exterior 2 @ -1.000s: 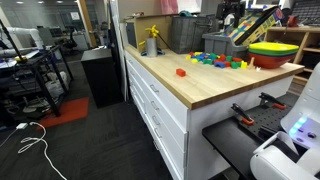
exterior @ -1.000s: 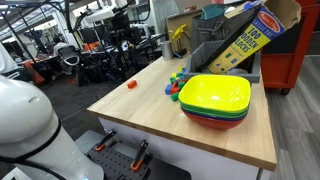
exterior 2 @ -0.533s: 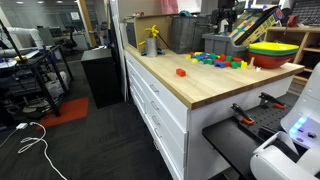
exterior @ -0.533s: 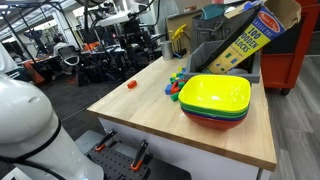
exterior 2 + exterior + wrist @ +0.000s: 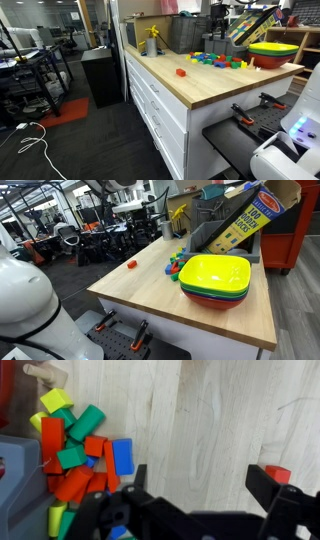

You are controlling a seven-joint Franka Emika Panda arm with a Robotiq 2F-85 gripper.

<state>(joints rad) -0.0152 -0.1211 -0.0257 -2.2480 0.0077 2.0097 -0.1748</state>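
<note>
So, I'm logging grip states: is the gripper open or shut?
Open. In the wrist view the gripper has its fingers wide apart, bare table between them, nothing held.

Wooden table (image 5: 150, 298) bears coloured blocks (image 5: 176, 264); stacked bowls (image 5: 215, 280); lone red block (image 5: 131, 265).

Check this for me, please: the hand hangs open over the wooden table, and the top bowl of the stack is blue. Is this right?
Only the colour is wrong: the top bowl is yellow, not blue, as both exterior views show. The hand does hang open over the wooden table, as the wrist view shows.
</note>
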